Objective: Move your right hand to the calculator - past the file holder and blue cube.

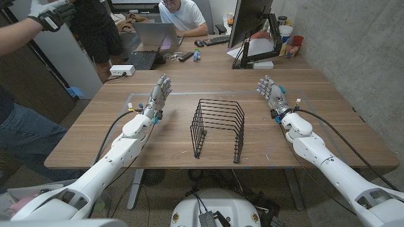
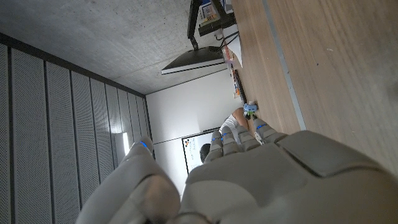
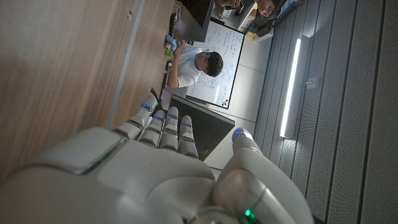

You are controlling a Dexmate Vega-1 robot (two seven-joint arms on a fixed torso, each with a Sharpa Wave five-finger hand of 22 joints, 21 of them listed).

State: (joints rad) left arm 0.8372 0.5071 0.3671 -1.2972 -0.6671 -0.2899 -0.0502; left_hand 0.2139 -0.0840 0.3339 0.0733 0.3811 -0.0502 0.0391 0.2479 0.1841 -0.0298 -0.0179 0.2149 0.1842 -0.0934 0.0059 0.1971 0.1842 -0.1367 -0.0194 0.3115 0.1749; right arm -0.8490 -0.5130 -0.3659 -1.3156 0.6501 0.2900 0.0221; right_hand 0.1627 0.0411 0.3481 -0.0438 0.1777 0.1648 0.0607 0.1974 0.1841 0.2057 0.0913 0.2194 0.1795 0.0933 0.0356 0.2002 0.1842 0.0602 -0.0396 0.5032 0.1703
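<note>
A: How is the right hand [image 1: 271, 92]?
B: It is released, the fingers straight and close together, holding nothing. It stands near the right side of the table [image 1: 189, 94]. The left hand [image 1: 158, 94] is the same on the left side, also holding nothing.

A: Where is the calculator?
B: I cannot find it, nor a blue cube. The file holder [image 1: 218, 128] stands upright in the middle, between the two arms, apart from both hands.

A: What else is around?
B: Behind the table a person [image 1: 183, 16] sits by a laptop [image 1: 154, 36], and a monitor [image 1: 249, 25] stands at the far right.
</note>
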